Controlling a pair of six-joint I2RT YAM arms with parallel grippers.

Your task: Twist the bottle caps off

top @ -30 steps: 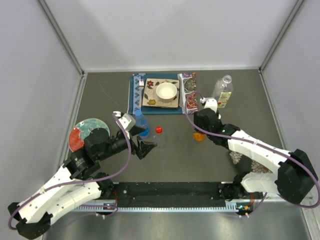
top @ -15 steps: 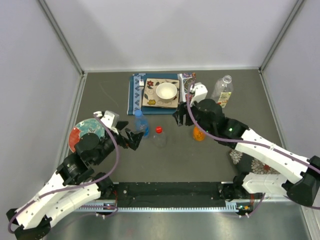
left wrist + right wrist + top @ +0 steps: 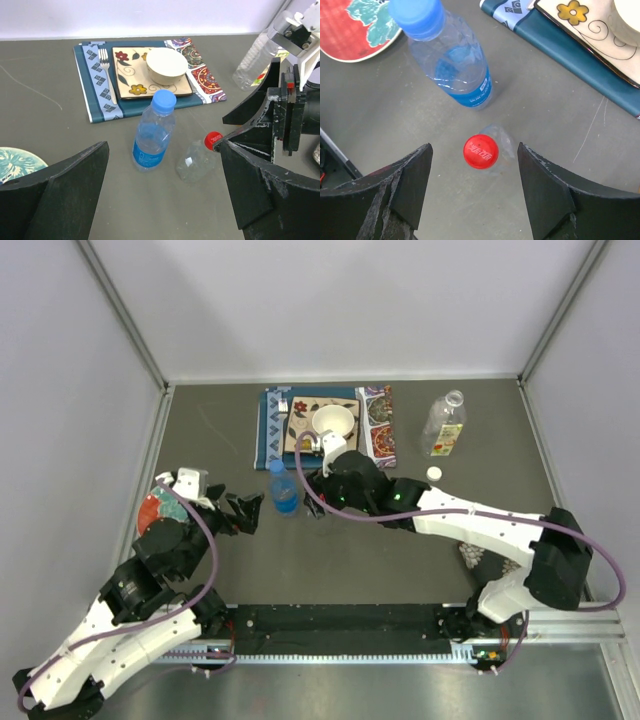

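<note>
Bottle caps at mixed stages: white cap already off, lying on surface near uncapped clear bottle; blue cap and red cap still screwed on. Red cap atop small clear bottle, just beside blue-capped bottle. Right end effector poised above red cap, fingers apart on either side, not touching. Left end effector spread wide, empty, near blue-capped bottle. Step in hand, likely: lining up on red cap. Next: lower, close squarely on cap rim, twist; probably left end effector clamping bottle body against spinning or tipping.
</note>
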